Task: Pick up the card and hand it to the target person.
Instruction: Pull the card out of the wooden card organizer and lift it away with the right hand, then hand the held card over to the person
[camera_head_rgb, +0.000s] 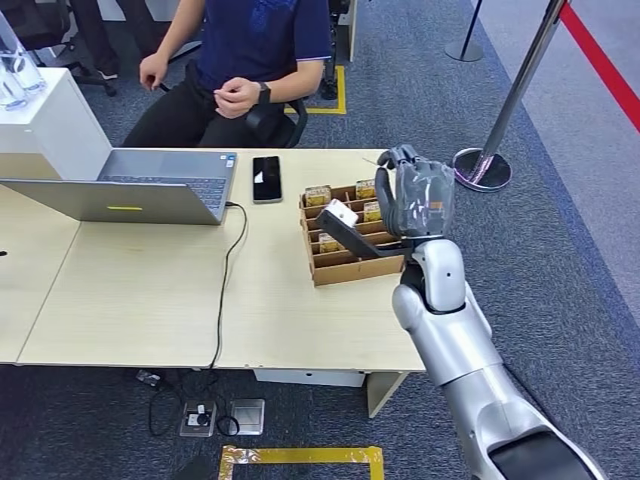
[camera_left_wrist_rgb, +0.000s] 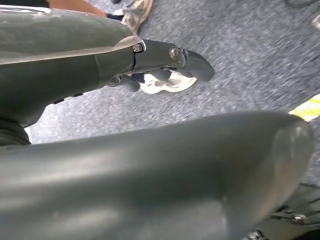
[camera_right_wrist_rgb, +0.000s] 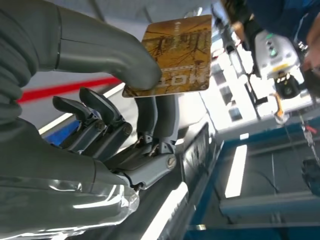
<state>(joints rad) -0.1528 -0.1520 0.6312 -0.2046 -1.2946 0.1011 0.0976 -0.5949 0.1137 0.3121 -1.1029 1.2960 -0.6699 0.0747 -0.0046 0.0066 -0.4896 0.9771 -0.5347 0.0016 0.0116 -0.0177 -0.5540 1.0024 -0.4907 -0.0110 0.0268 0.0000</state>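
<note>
My right hand (camera_head_rgb: 415, 195) is raised over the right end of the table, just above a cardboard box (camera_head_rgb: 347, 268) of upright cards. It pinches one card (camera_head_rgb: 340, 212), which sticks out to the left over the box. In the right wrist view the golden printed card (camera_right_wrist_rgb: 173, 50) sits between the thick thumb and the dark fingers (camera_right_wrist_rgb: 151, 117) of that hand (camera_right_wrist_rgb: 113, 125). The target person (camera_head_rgb: 256, 40), in a blue shirt, sits beyond the table's far edge with hands (camera_head_rgb: 236, 97) at the lap. My left hand (camera_left_wrist_rgb: 151, 60) hangs over grey carpet, fingers stretched out, holding nothing.
An open laptop (camera_head_rgb: 151, 185) and a black phone (camera_head_rgb: 266, 178) lie on the far side of the table (camera_head_rgb: 151, 300). A black cable (camera_head_rgb: 224, 280) runs off the near edge. A stanchion base (camera_head_rgb: 483, 165) stands right of the table, a white cabinet (camera_head_rgb: 45, 120) far left.
</note>
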